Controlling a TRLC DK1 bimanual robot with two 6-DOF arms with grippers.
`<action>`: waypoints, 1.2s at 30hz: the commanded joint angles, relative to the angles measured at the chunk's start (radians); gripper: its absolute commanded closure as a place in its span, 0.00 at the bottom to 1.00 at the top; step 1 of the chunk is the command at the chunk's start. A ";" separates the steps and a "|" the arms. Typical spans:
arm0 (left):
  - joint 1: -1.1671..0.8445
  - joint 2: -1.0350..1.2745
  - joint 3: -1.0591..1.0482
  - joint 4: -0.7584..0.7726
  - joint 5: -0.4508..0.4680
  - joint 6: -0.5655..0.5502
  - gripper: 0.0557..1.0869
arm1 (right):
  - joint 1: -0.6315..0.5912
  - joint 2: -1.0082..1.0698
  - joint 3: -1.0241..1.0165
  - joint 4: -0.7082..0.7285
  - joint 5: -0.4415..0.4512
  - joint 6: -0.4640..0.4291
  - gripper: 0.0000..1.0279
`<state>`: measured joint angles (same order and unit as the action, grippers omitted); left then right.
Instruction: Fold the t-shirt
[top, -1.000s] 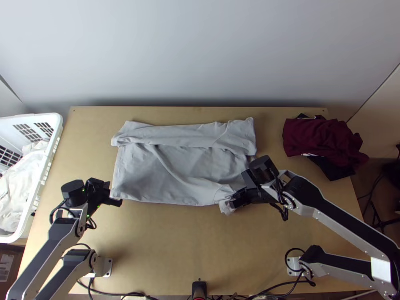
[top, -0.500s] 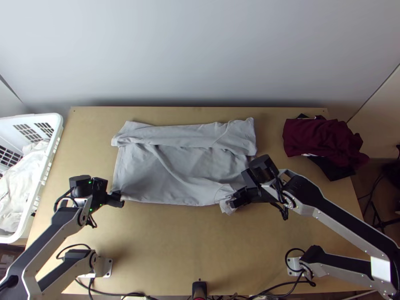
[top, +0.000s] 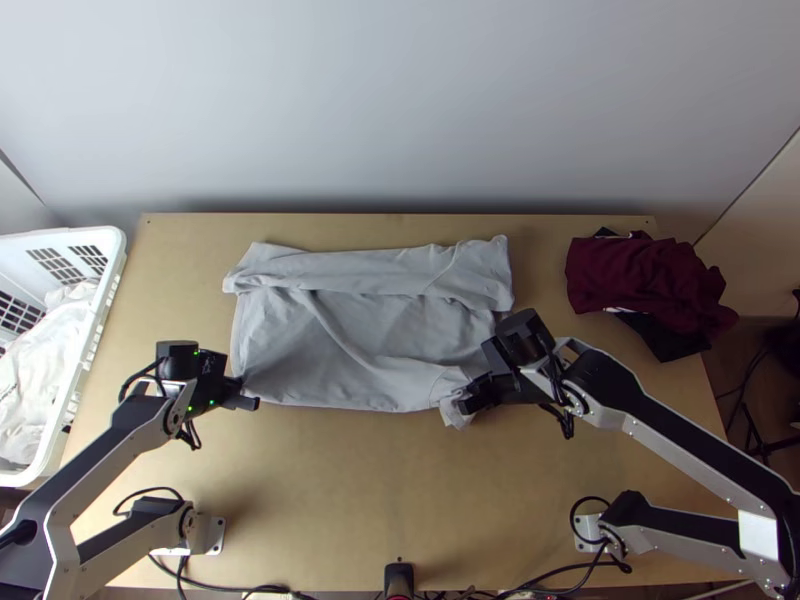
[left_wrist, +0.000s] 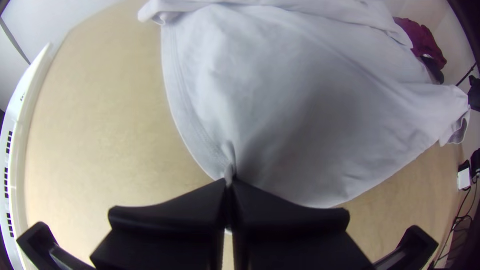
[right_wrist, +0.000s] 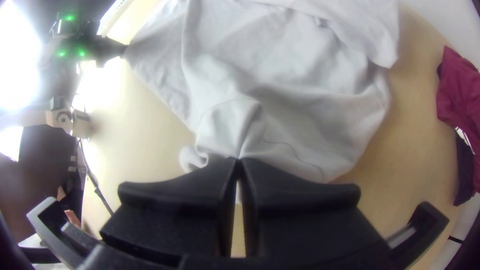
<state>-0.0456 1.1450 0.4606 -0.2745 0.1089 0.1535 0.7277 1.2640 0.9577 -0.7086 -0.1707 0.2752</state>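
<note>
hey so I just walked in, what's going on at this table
Two robot arms are working on a light grey t-shirt. The left gripper has its jaws closed on one near corner, and the right gripper has its jaws closed on bunched cloth near the other. The shirt lies partly folded, with a strip doubled over along its far side. A dark red garment lies to the right.

Twin arms in silver-grey and black.
The left arm (top: 105, 455) and right arm (top: 685, 450) had long, flat-sided links with black faces and pale, screw-dotted edges; black cables (top: 570, 428) looped at the wrists, and green lights (top: 190, 409) speckled the left wrist.
</note>
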 joint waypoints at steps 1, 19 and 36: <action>0.001 -0.013 0.095 -0.074 0.028 -0.060 0.96 | -0.054 -0.008 0.018 0.031 0.013 -0.011 0.97; 0.070 0.326 0.707 -0.226 0.026 -0.166 0.96 | -0.281 0.235 0.326 0.167 0.011 -0.067 0.97; 0.085 0.754 1.126 -0.287 0.006 -0.243 0.96 | -0.482 0.595 0.598 0.232 -0.007 -0.117 0.97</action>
<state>0.0425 1.7336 1.4597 -0.5316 0.1192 -0.0834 0.2947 1.7229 1.4811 -0.5205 -0.1757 0.1673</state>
